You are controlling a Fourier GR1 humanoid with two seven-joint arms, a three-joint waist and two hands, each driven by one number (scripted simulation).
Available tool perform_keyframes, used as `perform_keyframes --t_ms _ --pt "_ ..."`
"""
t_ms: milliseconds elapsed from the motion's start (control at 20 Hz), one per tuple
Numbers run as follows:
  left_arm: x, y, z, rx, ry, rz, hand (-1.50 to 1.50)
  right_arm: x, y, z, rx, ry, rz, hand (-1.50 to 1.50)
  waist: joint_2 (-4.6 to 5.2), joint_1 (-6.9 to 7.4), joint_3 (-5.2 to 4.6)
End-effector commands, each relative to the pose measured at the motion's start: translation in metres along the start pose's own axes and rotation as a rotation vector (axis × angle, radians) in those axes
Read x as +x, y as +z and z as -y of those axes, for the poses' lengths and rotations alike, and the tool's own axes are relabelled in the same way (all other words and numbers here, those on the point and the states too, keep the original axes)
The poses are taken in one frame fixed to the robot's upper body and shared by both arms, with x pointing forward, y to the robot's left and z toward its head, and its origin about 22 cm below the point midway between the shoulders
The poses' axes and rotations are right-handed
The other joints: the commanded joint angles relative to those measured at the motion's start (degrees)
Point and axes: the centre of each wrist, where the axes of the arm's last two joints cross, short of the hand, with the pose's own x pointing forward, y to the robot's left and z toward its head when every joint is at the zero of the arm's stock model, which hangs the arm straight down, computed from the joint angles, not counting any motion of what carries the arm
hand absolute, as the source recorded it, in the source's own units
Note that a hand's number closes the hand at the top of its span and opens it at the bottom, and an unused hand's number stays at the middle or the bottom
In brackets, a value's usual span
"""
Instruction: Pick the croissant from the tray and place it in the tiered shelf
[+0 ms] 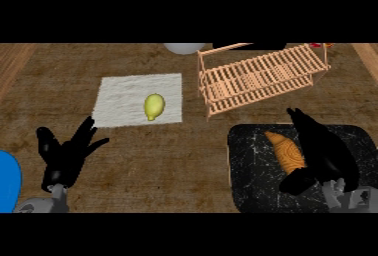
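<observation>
Brown, mottled counter (pixel 170 165) fills the view, with paler wood strips along the left and right edges; a white cloth (pixel 125 97) lies flat at upper left, a small yellow fruit (pixel 153 106) on it; the wooden tiered shelf (pixel 255 80) stands at upper right, slats tilted, nothing on them; below it, the black marbled tray (pixel 251 185), and there's the croissant (pixel 286 150) lying on it, left of its middle; right hand (pixel 328 160) over the tray, fingers long and straight along the croissant's right side, thumb by its near end, nothing held; whether the fingers touch the pastry is hard to tell; the hand hides part of the tray; left hand (pixel 66 152) rests at lower left, fingers spread, holding nothing; a blue shape (pixel 6 182) is cut off at the left edge, a grey round thing (pixel 184 48) at the top, neither identifiable
</observation>
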Motion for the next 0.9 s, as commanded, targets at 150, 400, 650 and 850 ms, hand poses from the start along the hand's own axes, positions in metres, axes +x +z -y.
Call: perform_keyframes --t_ms 150,400,650,850 --pt "-0.019 0.017 -0.007 -0.008 -0.005 -0.047 0.0 -0.02 -0.021 -0.013 -0.026 0.042 -0.072 -1.5 0.22 0.14 -0.26" --pt "0.009 -0.003 0.006 0.01 0.0 -0.065 0.0 -0.009 -0.032 -0.025 -0.053 0.052 -0.064 -1.5 0.26 0.01 -0.26" --pt "-0.006 0.005 -0.008 0.0 -0.008 -0.046 0.0 -0.012 -0.031 -0.049 -0.076 0.01 -0.005 -1.5 0.24 0.01 -0.26" --pt "-0.023 0.0 -0.008 0.013 -0.01 -0.057 0.0 -0.024 -0.055 -0.04 -0.075 0.012 0.006 -1.5 0.28 0.01 -0.27"
